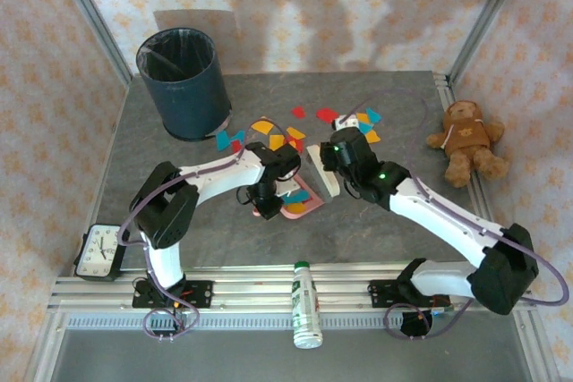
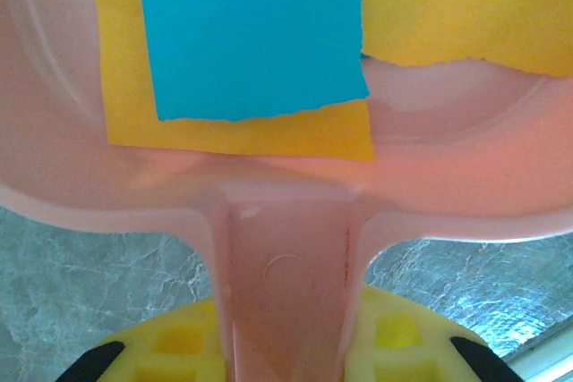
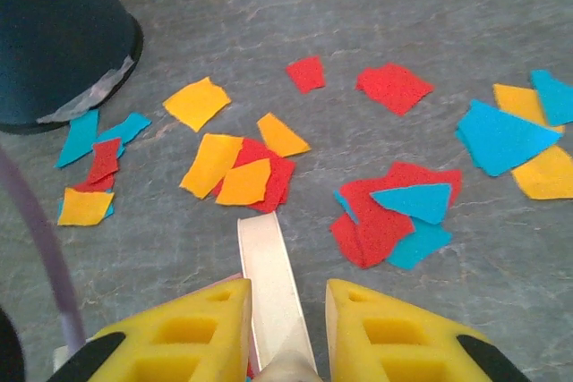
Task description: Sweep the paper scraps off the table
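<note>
- The dark blue bin (image 1: 183, 82) stood upright at the far left of the table (image 1: 215, 248). All positions below are given relative to it.
- The paper scraps (image 3: 246, 172), in red, orange, yellow and teal, lay flat on the table to the right of the bin in loose clusters. Several overlapped. A few teal and red pieces lay just beside the bin's base.
- The pink dustpan (image 1: 303, 203) rested on the table to the right of the bin and nearer the arm bases, on the near side of the scrap field.
- Inside the dustpan, a teal square lay on top of an orange-yellow piece, with a second yellow piece beside them.
- The left gripper (image 2: 288, 306) was clamped on the dustpan's handle, with one yellow finger (image 2: 143, 355) against each side.
- The right gripper (image 3: 288, 301) was clamped on a cream-white flat tool (image 3: 269, 266), which projected forward toward the scraps to the right of the bin.
- The tool's tip lay at the edge of a red scrap; whether the two touched could not be determined.
- A teddy bear (image 1: 466, 140) sat at the table's right edge, well apart from the bin.
- An alarm clock (image 1: 98, 252) stood at the table's left edge, nearer the arm bases than the bin.
- A bottle (image 1: 306, 306) lay on the front rail, well apart from the bin.
</note>
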Tool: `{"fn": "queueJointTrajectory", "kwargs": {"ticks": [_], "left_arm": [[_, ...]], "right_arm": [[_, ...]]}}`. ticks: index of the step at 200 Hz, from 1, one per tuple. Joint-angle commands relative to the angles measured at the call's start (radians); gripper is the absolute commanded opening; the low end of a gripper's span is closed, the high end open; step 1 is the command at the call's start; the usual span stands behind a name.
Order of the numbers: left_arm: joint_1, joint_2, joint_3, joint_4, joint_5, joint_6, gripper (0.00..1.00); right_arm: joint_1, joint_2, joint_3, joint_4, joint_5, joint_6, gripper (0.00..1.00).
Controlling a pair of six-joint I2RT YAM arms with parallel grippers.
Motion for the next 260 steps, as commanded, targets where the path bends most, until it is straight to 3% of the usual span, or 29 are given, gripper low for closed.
{"fn": "queueJointTrajectory", "kwargs": {"ticks": [1, 64, 121, 260], "left_arm": [[0.019, -0.083, -0.014, 0.039, -0.035, -0.017, 0.00], [0.044, -0.213, 0.016, 0.071, -0.006, -0.065, 0.00], [0.093, -0.302, 0.083, 0.075, 0.065, -0.111, 0.00], [0.312, -0.278, 0.437, -0.041, 0.028, -0.211, 0.00]], "right_arm": [[-0.029, -0.088, -0.021, -0.019, 0.106, 0.028, 0.00], [-0.120, -0.214, -0.084, -0.085, 0.121, 0.017, 0.00], [-0.135, -0.253, -0.113, -0.088, 0.097, 0.009, 0.00], [-0.135, -0.228, -0.138, -0.048, -0.071, -0.007, 0.00]]}}
